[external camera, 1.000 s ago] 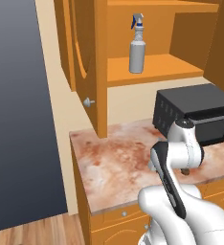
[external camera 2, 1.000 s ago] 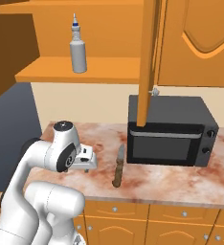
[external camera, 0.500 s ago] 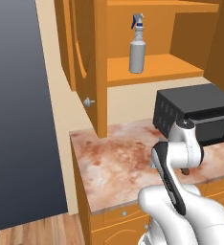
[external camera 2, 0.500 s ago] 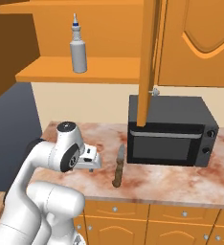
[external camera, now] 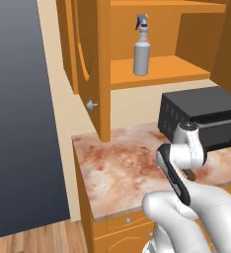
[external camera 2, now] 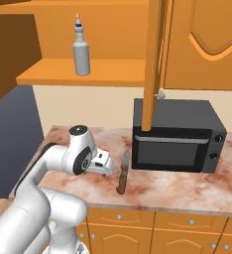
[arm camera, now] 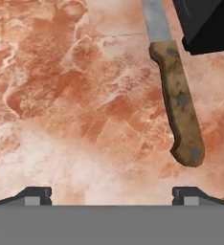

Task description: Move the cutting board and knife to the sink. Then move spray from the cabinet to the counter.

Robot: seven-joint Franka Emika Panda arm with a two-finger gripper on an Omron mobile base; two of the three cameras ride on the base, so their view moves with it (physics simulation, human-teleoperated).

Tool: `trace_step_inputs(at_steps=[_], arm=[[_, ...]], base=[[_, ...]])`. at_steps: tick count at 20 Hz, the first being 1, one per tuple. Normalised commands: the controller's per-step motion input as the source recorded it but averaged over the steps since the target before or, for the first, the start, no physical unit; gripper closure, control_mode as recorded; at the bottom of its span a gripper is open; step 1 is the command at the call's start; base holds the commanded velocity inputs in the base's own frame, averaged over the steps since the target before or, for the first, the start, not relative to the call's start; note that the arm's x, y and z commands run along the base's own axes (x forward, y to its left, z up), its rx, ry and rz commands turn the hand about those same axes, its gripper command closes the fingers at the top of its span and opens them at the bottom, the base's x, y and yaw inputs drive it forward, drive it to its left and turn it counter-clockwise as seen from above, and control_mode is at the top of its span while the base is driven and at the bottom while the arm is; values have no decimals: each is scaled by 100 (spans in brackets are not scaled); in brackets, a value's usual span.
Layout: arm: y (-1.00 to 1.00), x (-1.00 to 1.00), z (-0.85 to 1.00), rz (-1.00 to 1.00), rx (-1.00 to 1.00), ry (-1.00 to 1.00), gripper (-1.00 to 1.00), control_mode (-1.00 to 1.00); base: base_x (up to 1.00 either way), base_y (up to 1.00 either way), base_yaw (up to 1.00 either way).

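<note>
The knife [external camera 2: 123,172] lies on the marbled counter [external camera 2: 177,187] in front of the microwave's left end, blade pointing at the wall. My gripper [external camera 2: 106,165] hangs low over the counter just left of the knife, open and with nothing in it. In the hand view the knife's brown handle [arm camera: 181,110] lies up and to the right of my gripper [arm camera: 112,194], whose fingertips stand wide apart over the bare counter [arm camera: 61,95]. The spray [external camera: 142,49] [external camera 2: 81,49] stands upright on the shelf of the open cabinet [external camera: 162,70]. The cutting board and the sink are out of view.
A black microwave [external camera 2: 177,136] [external camera: 201,116] stands on the counter right of the knife; its corner [arm camera: 209,24] shows in the hand view. An open cabinet door [external camera 2: 155,64] hangs over the microwave's left end. Another open door [external camera: 85,59] juts out at the counter's left end.
The hand has edged a little to the right, closer to the knife. The jaws stay open, and the knife and spray have not moved.
</note>
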Motion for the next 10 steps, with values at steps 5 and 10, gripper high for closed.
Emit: trace_step_inputs(at_steps=[5, 10], arm=[[-45, 26, -6, -5, 0, 23, -100, -100], [-45, 10, -10, 0, 0, 8, -100, -100]], base=[[0, 0, 0], [0, 0, 0]])
